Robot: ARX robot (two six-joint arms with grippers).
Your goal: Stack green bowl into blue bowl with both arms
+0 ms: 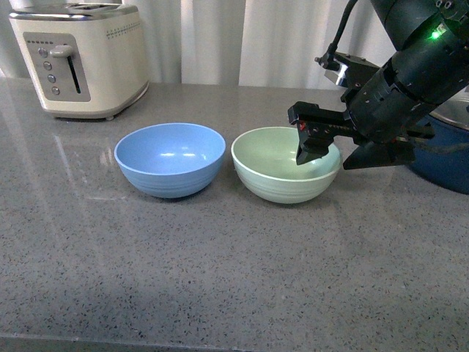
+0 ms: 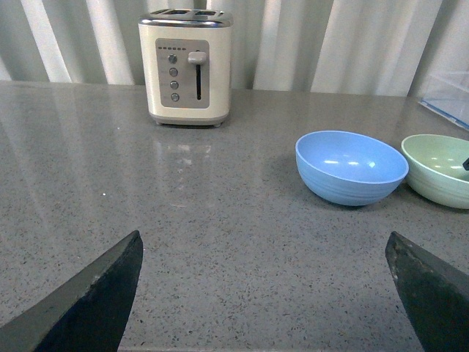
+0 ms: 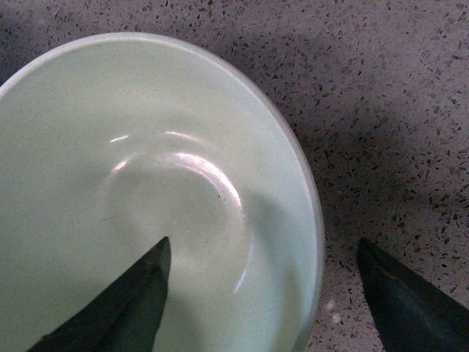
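Observation:
The green bowl [image 1: 282,176] stands upright on the grey counter, just right of the blue bowl [image 1: 170,158]; the two are close but apart. My right gripper [image 1: 333,155] is open and straddles the green bowl's right rim, one finger inside the bowl and the other outside over the counter. The right wrist view shows that rim [image 3: 311,220] running between the two fingertips of the gripper [image 3: 262,253]. My left gripper [image 2: 264,246] is open over bare counter, well short of the blue bowl [image 2: 350,167] and the green bowl [image 2: 440,169]. It does not show in the front view.
A cream toaster [image 1: 80,55] stands at the back left of the counter [image 1: 220,279]. A dark navy pot [image 1: 447,158] sits right behind my right arm, close to the green bowl. White curtains hang behind.

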